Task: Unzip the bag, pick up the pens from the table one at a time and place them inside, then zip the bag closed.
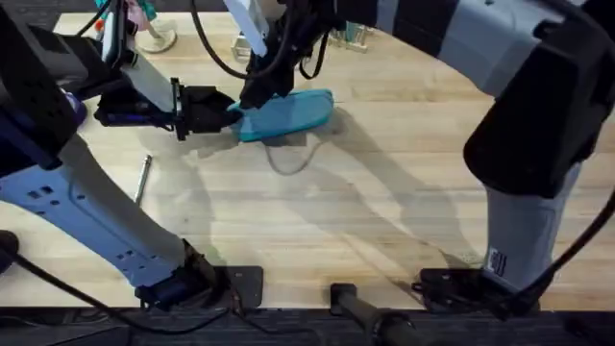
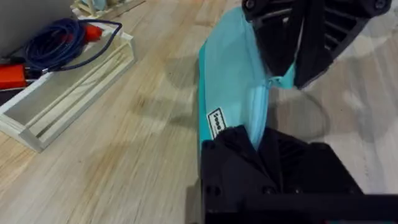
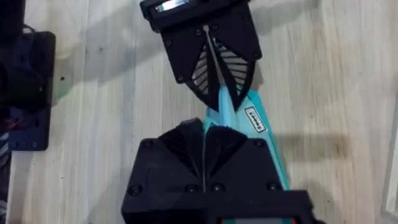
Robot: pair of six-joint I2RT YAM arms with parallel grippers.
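Observation:
The teal bag hangs above the table at the back centre, held from both sides. At its left end my left gripper is shut on the fabric, and the left wrist view shows the bag running into those black fingers. My right gripper reaches across from the right and is shut on the bag's top edge just beside the left one. In the right wrist view both grippers meet tip to tip over the bag. One silvery grey pen lies apart on the left.
A white wooden tray holding a coiled blue cable sits behind the bag. A thin grey cable shadow lies in front of the bag. Black base plates stand along the near edge.

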